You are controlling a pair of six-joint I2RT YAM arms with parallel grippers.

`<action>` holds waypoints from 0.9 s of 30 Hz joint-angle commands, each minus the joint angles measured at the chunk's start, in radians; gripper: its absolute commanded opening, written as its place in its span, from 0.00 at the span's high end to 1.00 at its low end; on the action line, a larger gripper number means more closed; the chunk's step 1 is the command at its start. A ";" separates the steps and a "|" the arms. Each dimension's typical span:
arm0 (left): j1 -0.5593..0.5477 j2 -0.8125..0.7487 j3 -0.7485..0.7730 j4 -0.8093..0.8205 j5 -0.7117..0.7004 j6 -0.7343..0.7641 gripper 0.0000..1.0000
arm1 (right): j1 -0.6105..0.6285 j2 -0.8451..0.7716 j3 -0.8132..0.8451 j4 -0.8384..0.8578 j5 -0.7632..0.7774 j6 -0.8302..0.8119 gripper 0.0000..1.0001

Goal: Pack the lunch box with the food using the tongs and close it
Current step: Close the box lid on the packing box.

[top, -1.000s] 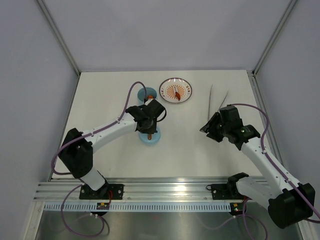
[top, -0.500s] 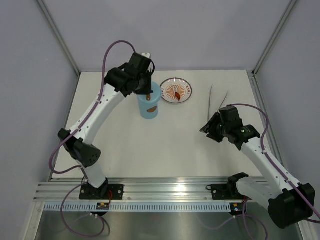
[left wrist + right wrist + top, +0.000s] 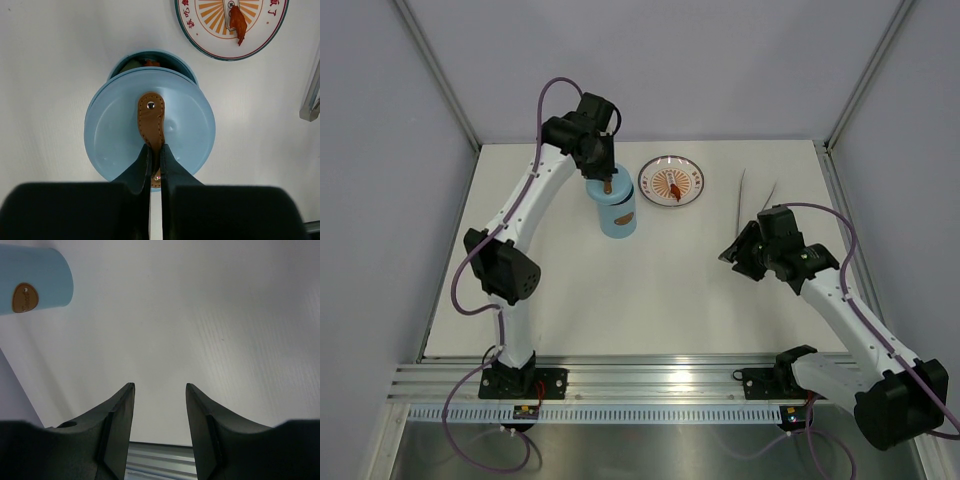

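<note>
Lid (image 3: 115, 130): off the surface since a second ago, now just above the lunch box (image 3: 617, 215), off-centre, mouth part-showing.
Left tool (image 3: 155, 148): pinching the lid's brown tab (image 3: 151, 117).
Right tool (image 3: 160, 386): spread, empty, well right of the lunch box.
Closing looks imminent, though one food piece (image 3: 237, 22) on the plate (image 3: 643, 181) is unpacked.

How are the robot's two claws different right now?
The left claw is shut, pinching the brown tab on the blue lid; the right claw is open and holds nothing. The left claw is above the lunch box; the right claw hangs over the table. Both are black.
</note>
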 commanded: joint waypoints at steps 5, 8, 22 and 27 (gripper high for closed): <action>0.049 0.050 0.045 0.081 0.087 0.007 1.00 | -0.009 0.006 0.056 -0.014 0.005 -0.018 0.47; 0.060 0.078 0.049 0.100 0.093 0.001 1.00 | -0.009 -0.003 0.063 -0.031 0.011 -0.021 0.47; 0.063 0.159 0.056 0.104 0.121 0.001 1.00 | -0.009 -0.022 0.060 -0.051 0.015 -0.024 0.47; 0.053 0.135 0.010 0.127 0.104 0.019 1.00 | -0.007 -0.012 0.052 -0.039 0.009 -0.021 0.47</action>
